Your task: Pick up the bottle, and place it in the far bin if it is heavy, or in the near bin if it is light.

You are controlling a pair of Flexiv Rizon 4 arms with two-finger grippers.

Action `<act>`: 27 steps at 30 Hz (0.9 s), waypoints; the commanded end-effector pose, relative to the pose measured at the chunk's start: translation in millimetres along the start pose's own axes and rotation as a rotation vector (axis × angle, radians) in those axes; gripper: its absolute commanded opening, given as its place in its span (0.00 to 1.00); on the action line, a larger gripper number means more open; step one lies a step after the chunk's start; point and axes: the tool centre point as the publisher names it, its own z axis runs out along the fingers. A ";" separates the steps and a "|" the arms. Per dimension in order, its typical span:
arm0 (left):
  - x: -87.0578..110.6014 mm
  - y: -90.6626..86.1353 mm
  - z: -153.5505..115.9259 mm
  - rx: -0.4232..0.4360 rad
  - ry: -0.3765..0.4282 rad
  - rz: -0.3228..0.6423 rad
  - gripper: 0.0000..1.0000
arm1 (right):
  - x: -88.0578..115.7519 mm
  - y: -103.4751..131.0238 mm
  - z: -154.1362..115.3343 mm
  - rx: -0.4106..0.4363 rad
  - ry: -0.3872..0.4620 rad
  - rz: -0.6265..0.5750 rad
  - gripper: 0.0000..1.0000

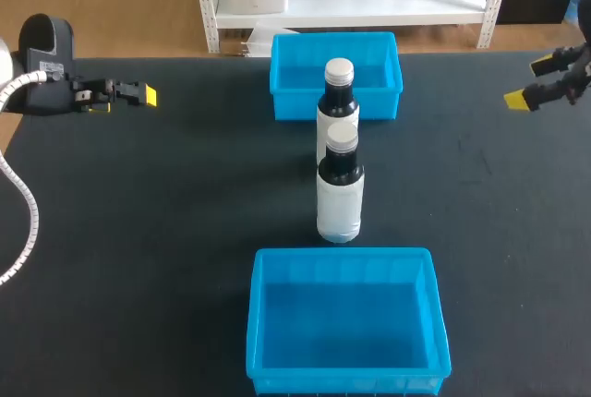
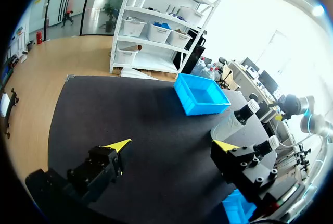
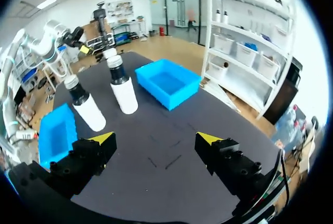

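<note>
Two dark bottles with white labels and pale caps stand upright in a line mid-table. The far bottle [image 1: 338, 102] [image 3: 123, 84] stands just in front of the far blue bin [image 1: 288, 102] [image 2: 200, 95] [image 3: 167, 83]. The near bottle [image 1: 340, 189] [image 3: 86, 107] stands between it and the near blue bin [image 1: 342, 323] [image 3: 54, 133]. My left gripper [image 1: 138, 95] [image 2: 173, 145] hovers open at the table's far left, holding nothing. Open and just as empty, my right gripper [image 1: 534, 81] [image 3: 156, 138] sits at the far right edge. Both grippers are well away from the bottles.
Both bins look empty. Bare black table lies on either side of the row of bottles and bins, between it and each gripper.
</note>
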 end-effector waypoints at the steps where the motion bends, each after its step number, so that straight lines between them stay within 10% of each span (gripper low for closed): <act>1: 0.0 0.0 0.0 0.000 0.000 0.000 1.00 | 0.5 -5.7 0.5 -0.410 0.015 -0.155 1.00; 27: 0.0 0.0 0.0 0.000 0.000 0.000 1.00 | -16.1 112.1 43.8 -0.448 -0.057 -0.357 1.00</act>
